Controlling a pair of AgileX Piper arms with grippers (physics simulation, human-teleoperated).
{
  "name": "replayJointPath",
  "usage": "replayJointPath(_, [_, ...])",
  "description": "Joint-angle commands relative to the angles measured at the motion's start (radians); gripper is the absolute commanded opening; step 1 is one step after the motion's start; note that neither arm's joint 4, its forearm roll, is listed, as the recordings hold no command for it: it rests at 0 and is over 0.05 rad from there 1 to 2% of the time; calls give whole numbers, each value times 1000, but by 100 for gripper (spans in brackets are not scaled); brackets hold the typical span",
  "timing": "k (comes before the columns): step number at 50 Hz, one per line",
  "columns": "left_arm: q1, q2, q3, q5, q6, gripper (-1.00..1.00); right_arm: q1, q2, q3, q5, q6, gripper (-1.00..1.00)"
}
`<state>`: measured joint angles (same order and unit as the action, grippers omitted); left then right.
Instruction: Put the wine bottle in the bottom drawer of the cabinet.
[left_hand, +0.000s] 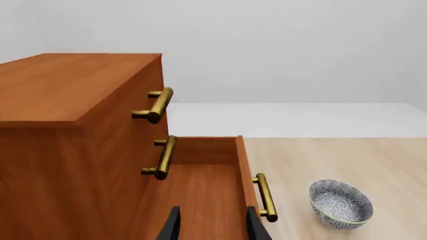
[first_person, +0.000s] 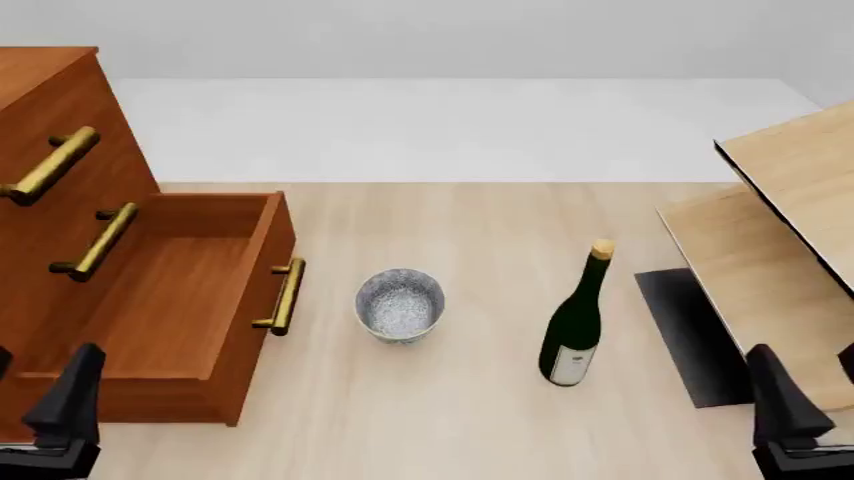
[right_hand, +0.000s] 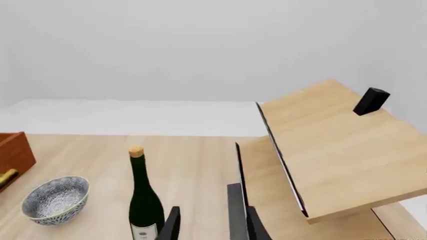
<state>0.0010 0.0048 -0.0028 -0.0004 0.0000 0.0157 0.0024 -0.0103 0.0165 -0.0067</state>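
1. The cabinet (first_person: 54, 110) is a warm reddish-brown wood, and so is its bottom drawer (first_person: 174, 300).
2. The handles (first_person: 282, 296) are all shiny brass-gold.
3. The wine bottle (first_person: 577, 325) is dark green glass with a tan cork top and a white label down low.
4. The bowl (first_person: 399, 304) is grey with a fine speckled white pattern, pale rim.
5. The table (first_person: 441, 400) is pale beige wood grain, and the furniture (first_person: 801, 200) on the right is light wood too, with black edging.
6. The grippers (first_person: 67, 400) are plain black.
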Motion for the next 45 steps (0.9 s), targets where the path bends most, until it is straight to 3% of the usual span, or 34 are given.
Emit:
replayJointPath(1, [16,21,-34,15,26,100,-7,8,7,-17,5,100])
replayJointPath(2, [41,87,-45,-1,-39,100,-6,9,7,-18,5,100])
replayJointPath(3, [63,107,-53,-7,-50,100,-3,11,7,-19,4,100])
replayJointPath(5, [16,55,-68,22,85,100,3,11,7,-19,5,100])
replayJointPath(6, [41,120,-83,0,21,100,5,10,7,-18,5,100])
replayJointPath(8, [48,193,-111,-13,-21,100,7,8,7,-15,6,100])
replayJointPath(10, [21,182,-141,11,5,100,9,3,7,-10,5,100])
replayJointPath(13, [21,300,-192,-5,-36,100,15,7,9,-11,6,100])
replayJointPath(17, [-6,379,-272,19,-22,100,23,22,9,-20,5,100])
replayJointPath(25, [-35,541,-437,139,10,100,32,-1,9,7,12,100])
replayJointPath(29, [-72,584,-549,258,-32,100,39,-1,10,16,9,100])
replayJointPath(33, [-102,641,-634,327,57,100,39,-1,10,18,8,100])
replayJointPath(35, [-117,669,-672,363,40,100,41,-1,10,19,8,100])
replayJointPath(36, [-145,697,-702,398,65,100,40,-1,10,19,8,100])
replayJointPath(41, [-189,758,-762,472,80,100,40,-1,10,24,7,100])
replayJointPath(43, [-186,814,-773,501,34,100,39,-1,10,23,6,100])
replayJointPath(45, [-190,804,-774,484,99,100,41,0,10,25,8,100])
